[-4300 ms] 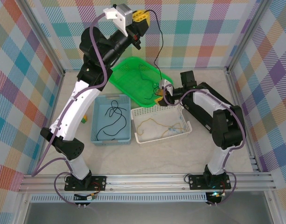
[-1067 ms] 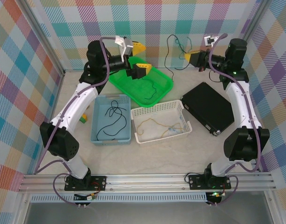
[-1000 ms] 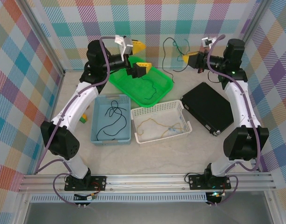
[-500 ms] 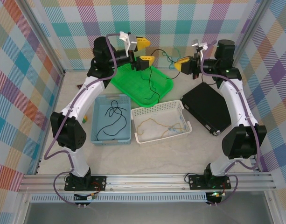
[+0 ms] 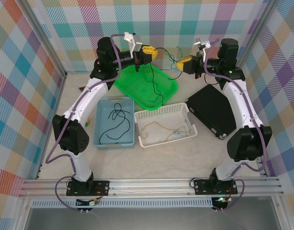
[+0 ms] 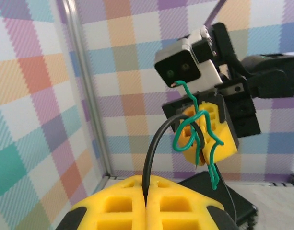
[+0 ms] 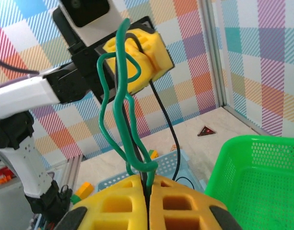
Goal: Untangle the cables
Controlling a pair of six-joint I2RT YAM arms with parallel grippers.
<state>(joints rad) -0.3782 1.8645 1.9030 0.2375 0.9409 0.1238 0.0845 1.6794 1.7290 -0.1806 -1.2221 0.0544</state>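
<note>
Left gripper clamped on black cable, right gripper on green cable.
I should pull apart slowly, grips firm.

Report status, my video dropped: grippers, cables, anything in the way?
Left gripper shut on black cable. Right gripper shut on green cable, tangled with the black. Both raised over green basket.

Pastel plaid walls enclose a pale mottled tabletop, evenly lit
</note>
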